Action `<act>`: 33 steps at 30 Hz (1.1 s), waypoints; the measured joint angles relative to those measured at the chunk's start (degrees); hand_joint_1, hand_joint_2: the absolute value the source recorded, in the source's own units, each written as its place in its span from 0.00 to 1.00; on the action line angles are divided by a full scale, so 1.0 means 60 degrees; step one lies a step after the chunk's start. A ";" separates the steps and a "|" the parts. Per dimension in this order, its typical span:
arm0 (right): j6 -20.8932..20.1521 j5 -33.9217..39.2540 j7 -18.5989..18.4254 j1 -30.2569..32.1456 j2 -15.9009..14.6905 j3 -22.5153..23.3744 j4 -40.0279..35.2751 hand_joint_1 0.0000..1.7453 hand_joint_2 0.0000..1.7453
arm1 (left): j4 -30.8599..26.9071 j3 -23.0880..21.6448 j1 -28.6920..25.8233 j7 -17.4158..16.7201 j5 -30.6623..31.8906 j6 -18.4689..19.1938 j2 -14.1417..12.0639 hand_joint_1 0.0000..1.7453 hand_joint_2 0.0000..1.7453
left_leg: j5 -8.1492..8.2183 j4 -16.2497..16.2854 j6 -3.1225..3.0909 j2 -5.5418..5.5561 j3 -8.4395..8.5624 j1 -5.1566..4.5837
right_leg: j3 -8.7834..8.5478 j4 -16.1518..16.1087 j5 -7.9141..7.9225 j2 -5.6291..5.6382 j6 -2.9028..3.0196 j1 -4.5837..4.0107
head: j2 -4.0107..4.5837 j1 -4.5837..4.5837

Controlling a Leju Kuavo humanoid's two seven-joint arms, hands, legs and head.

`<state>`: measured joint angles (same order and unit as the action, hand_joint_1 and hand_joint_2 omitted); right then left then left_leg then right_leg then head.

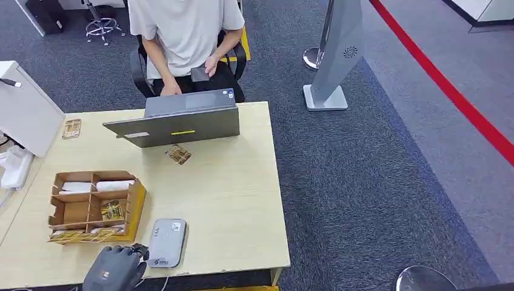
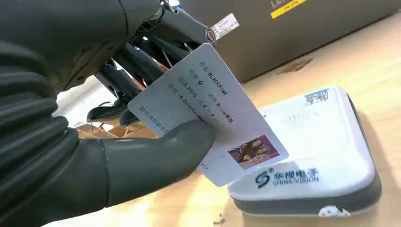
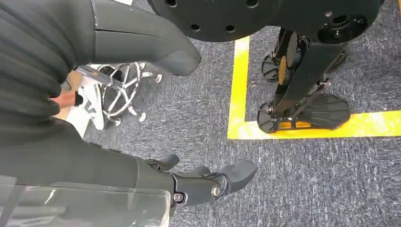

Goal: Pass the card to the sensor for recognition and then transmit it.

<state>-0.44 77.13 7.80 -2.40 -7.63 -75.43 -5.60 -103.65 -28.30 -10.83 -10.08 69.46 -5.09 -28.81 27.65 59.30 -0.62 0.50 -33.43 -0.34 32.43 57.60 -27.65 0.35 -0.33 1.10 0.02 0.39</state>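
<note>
Brown wooden compartment tray (image 1: 91,206) beside white-grey sensor box (image 1: 167,242) on counter (image 1: 230,194); left hand (image 2: 118,118) pinches white printed card (image 2: 208,113) just over sensor; right hand (image 3: 208,182) loosely spread, holding nothing.

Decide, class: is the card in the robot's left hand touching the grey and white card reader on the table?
Cannot tell. In the left wrist view the card, pinched by the left hand, overlaps the card reader, hiding any gap or contact.

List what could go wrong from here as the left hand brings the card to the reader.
1. The left hand holds the card tilted, one corner low over the reader; it may not read if not laid flatter.
2. The thumb pins just one part of the card, so it might slip.
3. The reader sits near the table edge; a push could shift it.
</note>
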 joint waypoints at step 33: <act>0.0004 -0.0004 -0.0040 -0.0004 -0.0004 -0.0066 0.0000 0.00 1.00 | 0.0215 0.0459 0.0149 -0.0186 0.0043 -0.0149 0.0128 1.00 1.00 | 0.0000 0.0000 0.0001 0.0001 0.0003 0.0001 | -0.0002 0.0000 0.0000 -0.0001 0.0000 0.0000 | 0.0000 0.0004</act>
<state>-0.42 77.11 7.56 -2.42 -7.65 -75.82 -5.60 -102.36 -25.55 -9.94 -11.19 69.72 -5.99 -28.04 27.65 59.30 -0.61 0.51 -33.41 -0.33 32.42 57.60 -27.65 0.35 -0.33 1.10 0.02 0.42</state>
